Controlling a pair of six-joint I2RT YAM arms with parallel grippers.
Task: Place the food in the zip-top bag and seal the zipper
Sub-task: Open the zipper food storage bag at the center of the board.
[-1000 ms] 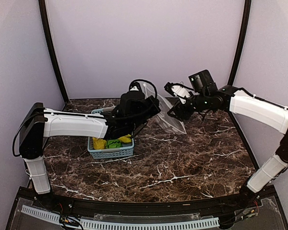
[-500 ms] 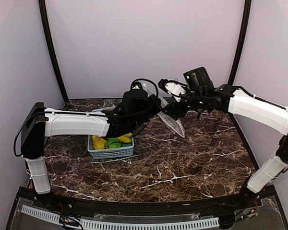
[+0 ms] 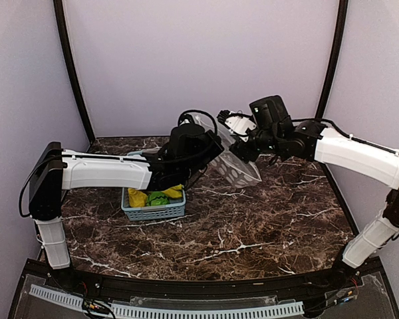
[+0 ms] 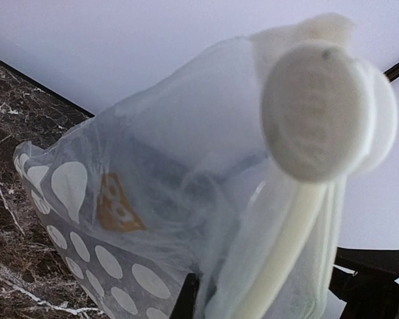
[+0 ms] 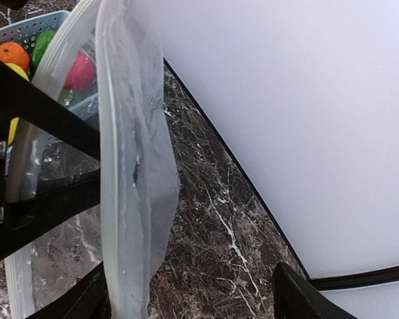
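The zip-top bag point(image 3: 242, 171), clear with white polka dots, hangs in the air above the table. My left gripper point(image 3: 213, 144) is shut on its upper edge. In the left wrist view the bag point(image 4: 120, 219) fills the frame and covers the jaws. My right gripper point(image 5: 196, 296) is open beside the bag point(image 5: 136, 173). The zipper point(image 5: 108, 153) runs down the bag's edge next to the right gripper's left finger point(image 5: 86, 299). The food point(image 3: 157, 197) lies in the light-blue basket point(image 3: 153, 213), with an orange point(image 5: 10, 54), a green piece point(image 5: 44, 41) and a red piece point(image 5: 83, 70).
The basket stands on the dark marble table point(image 3: 253, 226) under my left arm point(image 3: 106, 174). A black frame post point(image 3: 330, 60) and purple walls close in the back. A white round slider sits on the bag's zipper.
My right gripper has moved left up to the bag and opened wider. The bag's lower end has swung slightly. The left arm has stayed almost still.
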